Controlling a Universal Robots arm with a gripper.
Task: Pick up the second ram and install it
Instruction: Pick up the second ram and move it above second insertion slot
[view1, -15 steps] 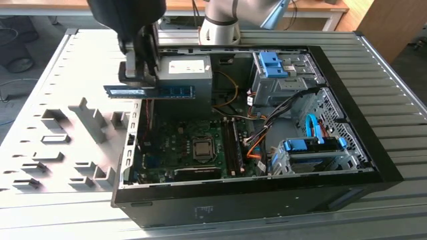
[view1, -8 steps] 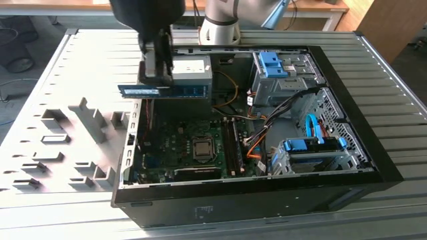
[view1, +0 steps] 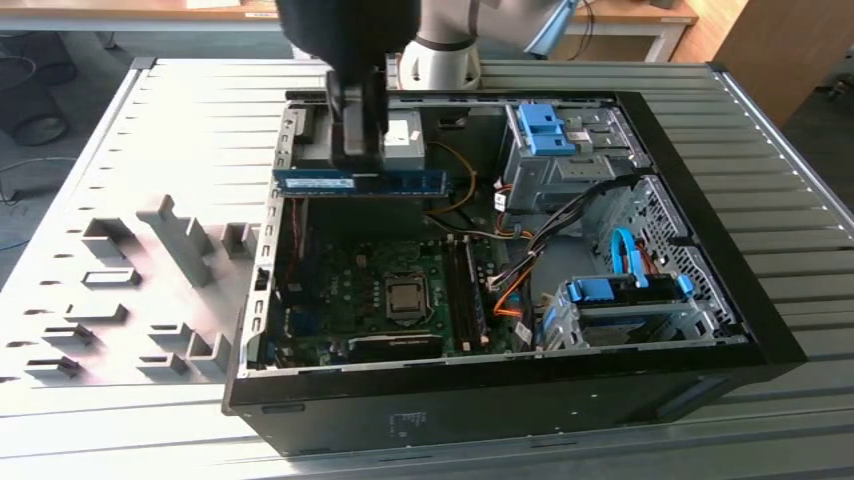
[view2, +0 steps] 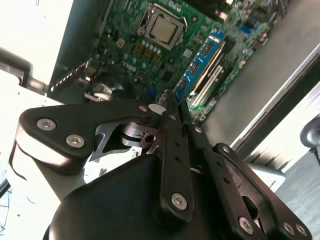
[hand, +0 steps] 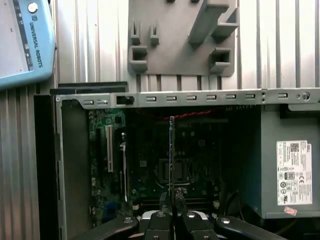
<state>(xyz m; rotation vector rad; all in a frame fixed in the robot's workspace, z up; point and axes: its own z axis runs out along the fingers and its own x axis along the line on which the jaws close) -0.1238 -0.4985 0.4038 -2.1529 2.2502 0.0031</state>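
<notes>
Item: second ram (view1: 360, 183), dark blue stick with pale label, long edge level, lifted clear above the far left part of the open computer case (view1: 747, 330) as the exterior view has it. Grip: gripper (view1: 358, 160) from above, fingers (hand: 159, 222) closed tight on the stick's upper edge near its middle; stick edge-on in the first wrist view. Below: motherboard (view1: 334, 290) with processor socket (view1: 403, 297); memory slots (view1: 462, 290) just to the exterior view's right of the socket, one already filled by a blue-labelled stick (view2: 204, 59). Alongside: grey fixture blocks (view1: 174, 250) on the slatted worktop (view1: 120, 150), to the exterior view's left of the case. Handling judgement: stick apparently crosswise to the slots, so best turned into line with the free slot before any descent; kept level and clear of the cables (view1: 534, 240); seated with even pressure, not from one end
</notes>
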